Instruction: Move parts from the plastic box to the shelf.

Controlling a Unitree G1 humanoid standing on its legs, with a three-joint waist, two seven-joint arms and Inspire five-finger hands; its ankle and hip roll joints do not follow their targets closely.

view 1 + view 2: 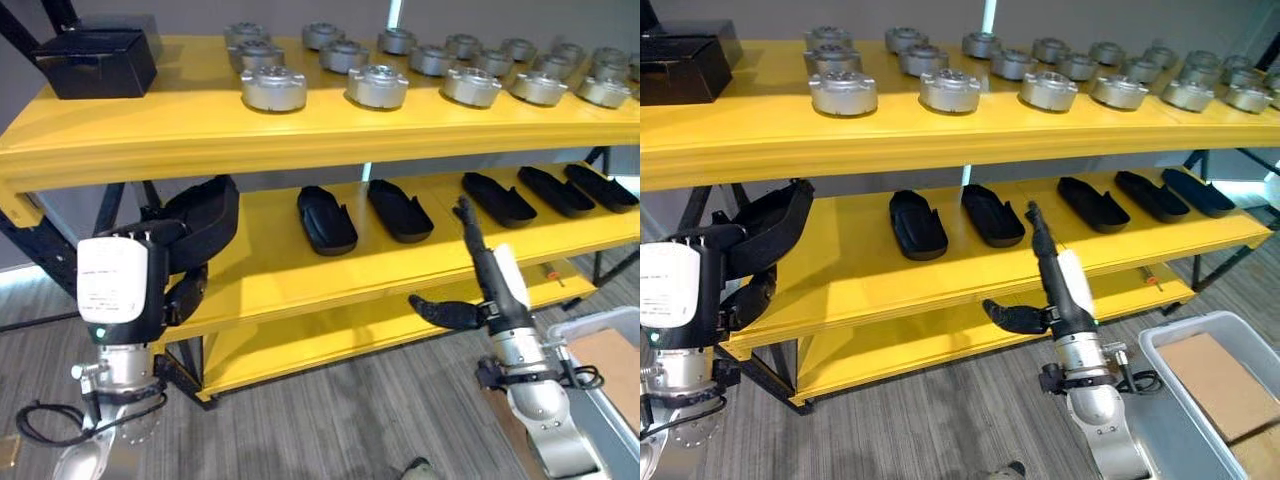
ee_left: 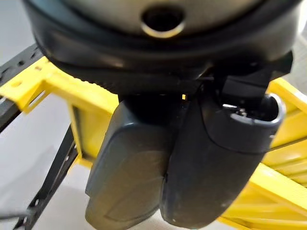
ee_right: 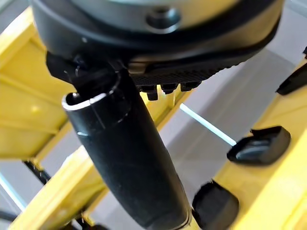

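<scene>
Nearest the camera, the left hand (image 1: 150, 275) is curling around a black part (image 1: 205, 215), apparently carrying it lengthwise toward the middle shelf (image 1: 260, 275) beside it. Meanwhile the right hand (image 1: 1055, 290) is hanging open and empty between that shelf and the plastic box (image 1: 1160, 345).

Painted yellow shelf (image 1: 300, 130) stocked with bare metal and matt black parts.

Round machined metal parts (image 1: 377, 86) with a dull silver sheen are seen along the top board's front edge, and a matt black box (image 1: 95, 62) at its left corner. Smooth, matt black plastic shells (image 1: 917, 224) are laid on the middle board. A matt black shell (image 1: 205, 220) is curled round by the left hand (image 1: 165, 275); the right hand (image 1: 1045, 290) is cased in dark, smooth plastic with a white cover. A translucent grey plastic box (image 1: 1200, 335) is lined with brown cardboard (image 1: 1215, 385). The floor (image 1: 330, 420) is covered in grey wood-grain planking.
</scene>
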